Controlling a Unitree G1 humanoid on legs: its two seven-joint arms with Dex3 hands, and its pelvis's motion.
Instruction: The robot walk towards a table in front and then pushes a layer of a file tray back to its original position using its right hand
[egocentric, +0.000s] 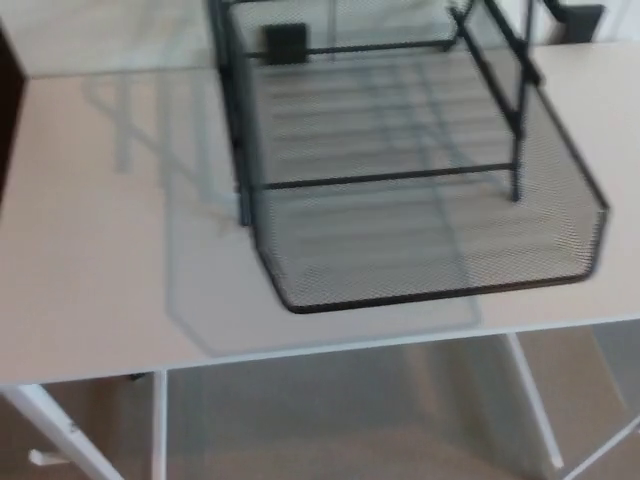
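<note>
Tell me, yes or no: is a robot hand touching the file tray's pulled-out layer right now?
No. The pulled-out mesh layer sticks out past the file tray frame on the table, with no robot hand in view.

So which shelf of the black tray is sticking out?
The bottom mesh layer of the file tray. Its front edge reaches toward the table's near edge, past the frame's front posts; upper layers are cut off.

I see bare table (90, 230) top left of the file tray (400, 170) and a thin strip in front of its pulled-out mesh layer (440, 250), whose front rim nearly reaches the table edge, while the black frame posts (516, 150) stand above it on the right.
</note>
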